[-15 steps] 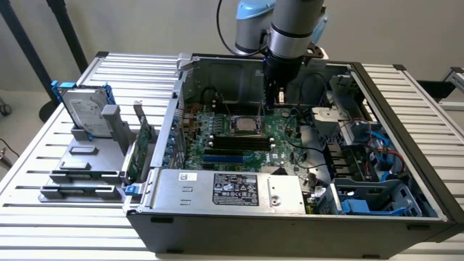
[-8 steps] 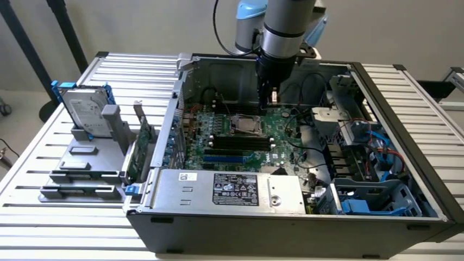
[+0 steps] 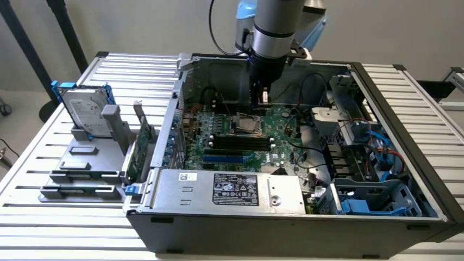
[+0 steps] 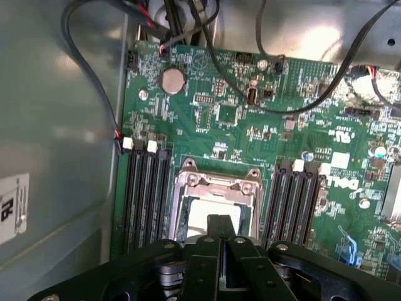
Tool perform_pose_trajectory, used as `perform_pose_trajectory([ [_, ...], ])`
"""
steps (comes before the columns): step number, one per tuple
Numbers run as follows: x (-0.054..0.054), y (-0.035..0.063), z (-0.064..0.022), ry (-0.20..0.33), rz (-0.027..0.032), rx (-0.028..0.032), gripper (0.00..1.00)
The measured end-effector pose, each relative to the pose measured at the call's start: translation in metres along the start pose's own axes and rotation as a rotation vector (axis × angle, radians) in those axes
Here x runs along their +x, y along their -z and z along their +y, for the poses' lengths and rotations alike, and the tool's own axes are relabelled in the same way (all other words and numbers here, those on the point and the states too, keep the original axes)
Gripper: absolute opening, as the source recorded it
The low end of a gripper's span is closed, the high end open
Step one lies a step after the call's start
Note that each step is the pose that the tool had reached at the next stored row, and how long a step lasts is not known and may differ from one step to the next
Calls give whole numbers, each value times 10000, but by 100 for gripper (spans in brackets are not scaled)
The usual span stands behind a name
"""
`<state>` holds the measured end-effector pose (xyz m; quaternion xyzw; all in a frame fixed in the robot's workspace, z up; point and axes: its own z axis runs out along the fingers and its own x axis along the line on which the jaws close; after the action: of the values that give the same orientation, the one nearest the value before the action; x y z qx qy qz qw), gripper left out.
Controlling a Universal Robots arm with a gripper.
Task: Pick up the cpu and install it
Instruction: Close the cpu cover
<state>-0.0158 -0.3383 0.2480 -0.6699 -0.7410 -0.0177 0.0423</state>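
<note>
Though small, pale square cpu (image 4: 199,219)

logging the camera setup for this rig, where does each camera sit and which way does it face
Exterior view: off the arm, raised beside the open computer case, looking down into it; the arm and gripper hang over the motherboard.
Wrist view: on the wrist, looking along the shut gripper at the motherboard; the gripper's black body shows.
Shared: the gripper, the green motherboard and the metal-framed socket close under the gripper.
</note>
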Motion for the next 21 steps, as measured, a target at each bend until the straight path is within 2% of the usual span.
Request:
perform_pose_trajectory([
  [5,11,-39,-140,21,8,101,11],
  [7,15,-49,-192,24,17,184,11],
  [8,17,-50,-207,22,24,257,11],
  [10,19,-51,-223,15,44,450,11],
  [13,19,-51,-232,7,64,708,11],
  [17,13,-53,-233,-26,111,1156,11],
  [19,5,-58,-234,-42,131,1351,11],
  [21,-7,-73,-234,-51,143,1453,11],
])
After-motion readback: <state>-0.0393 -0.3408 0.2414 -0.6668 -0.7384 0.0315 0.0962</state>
